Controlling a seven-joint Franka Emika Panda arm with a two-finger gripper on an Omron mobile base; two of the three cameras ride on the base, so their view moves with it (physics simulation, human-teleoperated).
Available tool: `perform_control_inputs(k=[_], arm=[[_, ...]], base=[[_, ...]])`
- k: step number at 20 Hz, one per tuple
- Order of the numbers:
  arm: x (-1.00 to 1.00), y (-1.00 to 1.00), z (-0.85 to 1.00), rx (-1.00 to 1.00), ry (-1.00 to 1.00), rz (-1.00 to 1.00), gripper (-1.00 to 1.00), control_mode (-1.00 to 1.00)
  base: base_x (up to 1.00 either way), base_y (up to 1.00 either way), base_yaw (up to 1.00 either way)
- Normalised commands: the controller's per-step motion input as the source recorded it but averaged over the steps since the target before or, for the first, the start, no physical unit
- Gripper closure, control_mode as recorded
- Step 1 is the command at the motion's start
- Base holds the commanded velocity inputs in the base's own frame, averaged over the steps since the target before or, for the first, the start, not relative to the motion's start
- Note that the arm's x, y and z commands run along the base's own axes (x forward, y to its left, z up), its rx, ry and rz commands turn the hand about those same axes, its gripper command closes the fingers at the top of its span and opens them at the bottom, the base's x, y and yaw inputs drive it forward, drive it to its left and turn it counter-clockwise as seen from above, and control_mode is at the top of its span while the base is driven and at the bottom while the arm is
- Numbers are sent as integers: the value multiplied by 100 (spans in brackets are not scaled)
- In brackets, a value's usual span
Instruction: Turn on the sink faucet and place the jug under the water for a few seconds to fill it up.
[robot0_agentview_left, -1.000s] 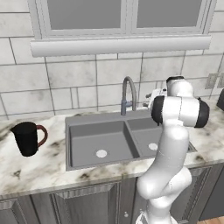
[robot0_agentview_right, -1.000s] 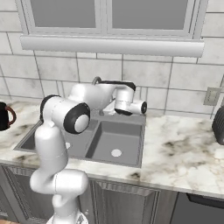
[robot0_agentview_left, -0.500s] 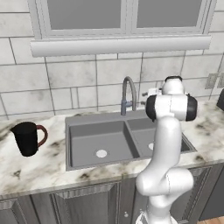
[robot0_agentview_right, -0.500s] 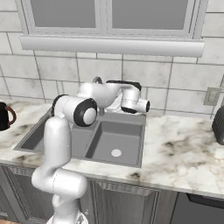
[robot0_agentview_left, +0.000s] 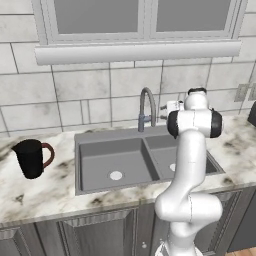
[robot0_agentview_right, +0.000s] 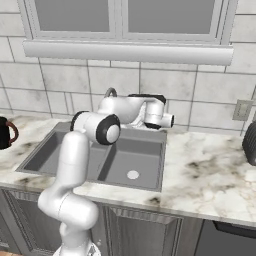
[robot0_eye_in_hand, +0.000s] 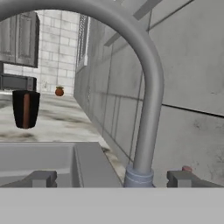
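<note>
On the left of the counter (robot0_agentview_left: 45, 192), in the left base view, the jug (robot0_agentview_left: 30, 158) stands upright with its reddish handle turned toward the sink (robot0_agentview_left: 100, 159); it sits well apart from the basin edge, just where it stood a second ago. The right base view catches it at the far left edge (robot0_agentview_right: 5, 133), and the hand view shows it as a dark cup (robot0_eye_in_hand: 25, 108) on the marbled top beyond the sink rim (robot0_eye_in_hand: 43, 157).

Further right, the faucet (robot0_agentview_left: 146, 107) rises from the back edge of the sink, its arched spout curving over the basins. No stream shows under the spout. In the hand view the grey pipe (robot0_eye_in_hand: 148, 118) fills the middle, its collar low between the two fingertips (robot0_eye_in_hand: 43, 178).

Right again, the gripper (robot0_eye_in_hand: 114, 179) sits just beside the faucet's base, with its fingers spread wide, one on each side of the pipe and nothing clamped. Against a second ago, the arm's upper links have swung closer to the wall: the elbow now stands nearly above the right basin, and the hand (robot0_agentview_right: 159, 116) has moved in to the right of the faucet.
</note>
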Motion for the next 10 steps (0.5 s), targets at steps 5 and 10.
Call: perform_control_inputs(k=[5,10], arm=[[10,25,0,0,0,0,-100,-100],[3,17,0,0,0,0,-100,-100]], base=[[0,0,0],[0,0,0]])
